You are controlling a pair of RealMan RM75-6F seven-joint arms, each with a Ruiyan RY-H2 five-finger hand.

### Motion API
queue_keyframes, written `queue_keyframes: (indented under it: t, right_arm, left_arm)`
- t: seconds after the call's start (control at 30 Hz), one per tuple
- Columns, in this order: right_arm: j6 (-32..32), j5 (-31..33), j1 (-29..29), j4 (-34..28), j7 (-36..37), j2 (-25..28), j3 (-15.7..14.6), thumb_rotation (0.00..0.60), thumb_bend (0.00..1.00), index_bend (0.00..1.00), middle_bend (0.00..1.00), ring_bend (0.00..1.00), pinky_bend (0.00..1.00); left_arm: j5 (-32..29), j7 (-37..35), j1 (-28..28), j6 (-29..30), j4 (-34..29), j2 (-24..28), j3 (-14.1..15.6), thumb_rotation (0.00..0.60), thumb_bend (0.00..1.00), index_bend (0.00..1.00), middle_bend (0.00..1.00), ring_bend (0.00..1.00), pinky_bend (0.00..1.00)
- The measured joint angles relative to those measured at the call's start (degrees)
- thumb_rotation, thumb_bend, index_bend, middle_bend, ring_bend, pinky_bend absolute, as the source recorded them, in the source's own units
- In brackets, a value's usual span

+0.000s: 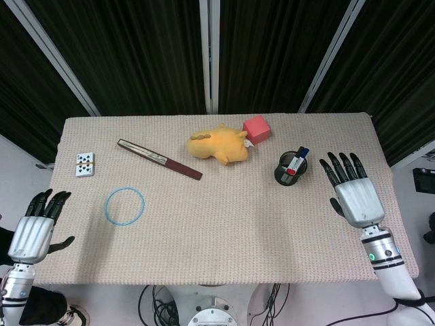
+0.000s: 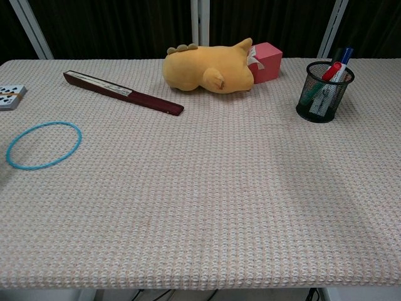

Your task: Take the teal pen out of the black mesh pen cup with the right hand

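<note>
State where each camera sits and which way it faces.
Head view: high above the near edge, looking down on the table; left hand and right hand both show, open.
Chest view: low at the near edge, facing across the table toward the curtain; no hand shows.
Shared: black mesh pen cup, yellow plush, blue ring.

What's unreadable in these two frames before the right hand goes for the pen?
- Teal pen: chest view shows it only through the black mesh pen cup; head view too small.
- Right hand, left hand: absent from chest view.
- Playing cards: cut by the chest view's left edge.
</note>
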Motion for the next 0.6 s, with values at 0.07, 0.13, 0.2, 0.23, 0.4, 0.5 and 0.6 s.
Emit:
queue_keyframes:
  t: [0.07,0.13,0.2,0.23,0.4,0.5,0.6]
  right_arm:
    - [-1.4,2.8,2.3,0.3,-2.7,-1.1,1.2,0.600,0.21,0.00,0.11,0.08,0.05]
    - [-2.8,5.7,4.9,1.2,-5.9,-2.9,2.1,0.600,0.21,0.00,0.16,0.13,0.05]
    - [-4.2,8.5,7.6,2.8,-8.8,-5.2,2.7,0.600,0.20,0.02,0.18,0.14,0.06]
    - [-4.7,9.6,8.6,3.7,-9.6,-6.2,2.9,0.600,0.20,0.04,0.18,0.14,0.05]
    - [-6.3,13.4,12.4,9.5,-11.9,-11.8,3.1,0.600,0.21,0.13,0.18,0.10,0.00]
    - [-6.8,14.5,13.9,12.9,-12.1,-14.7,2.9,0.600,0.20,0.17,0.18,0.09,0.00]
    - [-7.4,15.8,15.2,15.5,-11.6,-16.8,2.4,0.600,0.21,0.18,0.18,0.09,0.00]
  left_arm:
    - [-0.3,0.1,0.0,-0.2,-0.1,0.0,0.0,0.600,0.11,0.10,0.10,0.00,0.09]
    - [-0.4,0.3,-0.1,-0.3,-0.2,0.0,0.0,0.600,0.11,0.10,0.10,0.00,0.09]
    - [-0.4,0.4,-0.2,-0.5,-0.3,0.0,0.0,0.600,0.11,0.10,0.10,0.00,0.09]
    - [-0.4,0.4,-0.2,-0.5,-0.2,0.0,0.0,0.600,0.11,0.10,0.10,0.00,0.09]
    - [-0.8,0.2,-0.2,-0.7,-0.1,-0.1,0.0,0.600,0.11,0.10,0.10,0.00,0.09]
    - [-0.9,0.0,-0.2,-0.9,-0.1,0.0,0.1,0.600,0.11,0.10,0.10,0.00,0.09]
    - [-0.9,-0.1,-0.2,-0.9,-0.1,0.0,0.2,0.600,0.11,0.10,0.10,0.00,0.09]
